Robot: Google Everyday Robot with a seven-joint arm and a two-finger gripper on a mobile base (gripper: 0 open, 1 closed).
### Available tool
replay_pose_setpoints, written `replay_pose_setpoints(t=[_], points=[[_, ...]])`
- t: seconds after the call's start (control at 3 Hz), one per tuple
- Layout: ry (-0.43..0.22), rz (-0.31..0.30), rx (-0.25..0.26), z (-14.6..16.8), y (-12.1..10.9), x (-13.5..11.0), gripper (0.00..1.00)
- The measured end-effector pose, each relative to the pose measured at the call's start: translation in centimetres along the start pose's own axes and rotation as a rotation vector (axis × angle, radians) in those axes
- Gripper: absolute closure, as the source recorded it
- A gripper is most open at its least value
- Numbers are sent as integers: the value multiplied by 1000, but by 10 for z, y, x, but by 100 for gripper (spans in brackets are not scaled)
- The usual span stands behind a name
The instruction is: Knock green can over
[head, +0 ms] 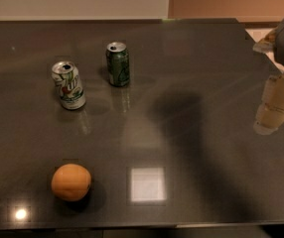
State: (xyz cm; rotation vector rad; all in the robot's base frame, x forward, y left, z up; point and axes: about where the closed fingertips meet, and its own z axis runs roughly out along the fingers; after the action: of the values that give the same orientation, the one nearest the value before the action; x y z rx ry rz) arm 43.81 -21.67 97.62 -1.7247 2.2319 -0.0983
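The green can (117, 64) stands upright on the dark table (206, 58), left of centre toward the back. It is dark green with a silver top and pale markings. My gripper (276, 103) hangs at the right edge of the view, above the table, far to the right of the can and not touching anything. Its pale fingers (271, 114) point down.
A white-and-silver can with a green logo (68, 85) stands upright just left of the green can. An orange (71, 182) lies at the front left. The table's front edge runs along the bottom of the view; its right edge is near my arm.
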Motion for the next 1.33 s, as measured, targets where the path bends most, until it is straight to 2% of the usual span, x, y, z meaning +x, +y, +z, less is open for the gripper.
replay_pose_setpoints(t=[0.33, 0.67, 1.33], points=[[-14, -3, -5, 0, -4, -5, 0], [-65, -15, -16, 12, -21, -23, 0], [-241, -26, -11, 56, -76, -89, 0]])
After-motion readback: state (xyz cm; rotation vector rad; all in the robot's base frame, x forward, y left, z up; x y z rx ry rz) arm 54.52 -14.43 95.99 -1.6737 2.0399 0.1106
